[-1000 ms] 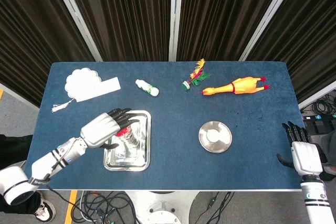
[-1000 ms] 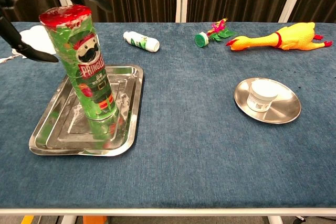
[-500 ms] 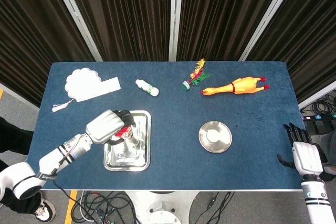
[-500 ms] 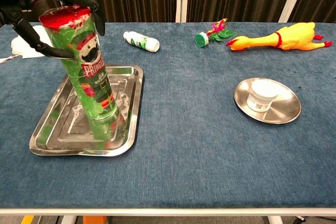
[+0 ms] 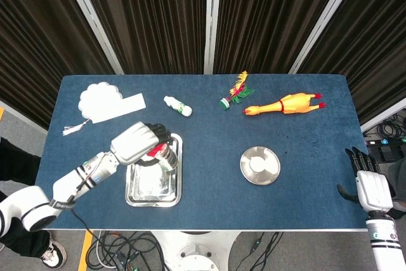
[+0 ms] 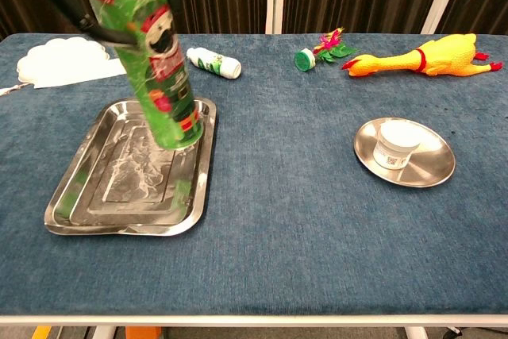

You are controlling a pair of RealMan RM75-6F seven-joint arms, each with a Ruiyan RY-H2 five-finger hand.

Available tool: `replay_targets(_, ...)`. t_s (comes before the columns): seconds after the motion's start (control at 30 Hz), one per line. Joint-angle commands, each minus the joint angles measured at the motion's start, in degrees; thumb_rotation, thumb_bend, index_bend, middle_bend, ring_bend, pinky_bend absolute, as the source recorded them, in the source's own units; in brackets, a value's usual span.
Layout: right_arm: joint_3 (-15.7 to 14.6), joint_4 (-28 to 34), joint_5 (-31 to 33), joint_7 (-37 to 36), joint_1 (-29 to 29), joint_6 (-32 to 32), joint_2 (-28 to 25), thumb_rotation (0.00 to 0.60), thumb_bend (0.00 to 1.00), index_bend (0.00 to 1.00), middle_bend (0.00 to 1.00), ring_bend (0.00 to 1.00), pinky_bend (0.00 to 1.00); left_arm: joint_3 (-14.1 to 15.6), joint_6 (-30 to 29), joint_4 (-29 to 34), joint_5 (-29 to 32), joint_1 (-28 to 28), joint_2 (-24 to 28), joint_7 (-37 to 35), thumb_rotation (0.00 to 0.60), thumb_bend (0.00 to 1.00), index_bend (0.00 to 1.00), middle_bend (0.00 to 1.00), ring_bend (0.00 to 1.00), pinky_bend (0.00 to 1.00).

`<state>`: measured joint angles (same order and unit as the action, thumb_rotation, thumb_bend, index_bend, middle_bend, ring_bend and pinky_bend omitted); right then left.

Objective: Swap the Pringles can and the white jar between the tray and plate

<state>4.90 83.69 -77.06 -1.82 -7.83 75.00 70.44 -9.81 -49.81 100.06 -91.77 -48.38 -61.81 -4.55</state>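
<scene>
The Pringles can (image 6: 153, 53) is held by the left hand (image 5: 141, 142) near its red top – it is lifted, tilted, over the tray (image 6: 87, 192). The white jar (image 6: 396, 144) is seen on the plate (image 6: 432, 172). The right hand (image 5: 369, 186) is kept off the table, fingers spread – nothing held
</scene>
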Motion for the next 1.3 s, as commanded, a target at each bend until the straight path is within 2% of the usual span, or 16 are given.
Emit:
replay_targets(0.03,0.07,-0.09,0.04,-0.09,0.02,0.04,0.03,0.6,0.21,0.0,0.01,0.0,0.0,-1.41,1.48,-2.0,0.97,-2.38,-2.08,-0.9,0.6,0.37,0.4,0.37,0.28,0.53)
replay_targets(0.27,0.32,-0.56,0.54,-1.23,0.3,-0.04,-0.26,0.6,0.21,0.0,0.01,0.0,0.0,-4.07,4.27,-10.08,3.6,-8.33,-10.13,-3.03,0.6,0.36,0.4,0.37,0.28,0.52)
replay_targets(0.43,0.19,-1.1,0.48,-1.88,0.48,-0.14,-0.21,0.6,0.21,0.0,0.01,0.0,0.0,-4.88,6.16,-15.64,4.86,-11.72,-14.26,-4.28,0.6,0.37,0.4,0.37,0.28,0.52)
replay_targets(0.67,0.25,-1.92,0.26,-3.33,0.46,-0.4,0.24,0.6,0.21,0.0,0.01,0.0,0.0,-4.24,8.29,-22.6,6.26,-14.82,-19.03,-5.52,0.6,0.37,0.4,0.37,0.28,0.52)
replay_targets(0.93,0.15,-2.38,-0.41,-4.2,0.34,-0.43,0.73,0.6,0.21,0.0,0.01,0.0,0.0,-2.96,8.32,-26.94,6.06,-16.51,-22.32,-6.57,0.6,0.36,0.4,0.34,0.26,0.51)
replay_targets(1.03,0.22,-2.72,-0.57,-4.57,0.28,-0.39,0.96,0.6,0.21,0.0,0.01,0.0,0.0,-2.77,7.05,-27.13,5.64,-16.59,-22.63,-6.72,0.6,0.33,0.34,0.27,0.21,0.48)
replay_targets(1.17,0.25,-3.43,-0.76,-5.01,0.35,-0.13,1.37,0.6,0.21,0.0,0.01,0.0,0.0,-2.49,6.61,-26.93,5.75,-16.74,-22.18,-6.92,0.6,0.28,0.2,0.09,0.09,0.39)
replay_targets(1.3,0.27,-3.7,-0.58,-5.03,0.29,-0.44,1.5,0.6,0.21,0.0,0.01,0.0,0.0,-2.17,6.29,-26.3,6.15,-16.61,-21.74,-6.75,0.6,0.26,0.14,0.06,0.05,0.33)
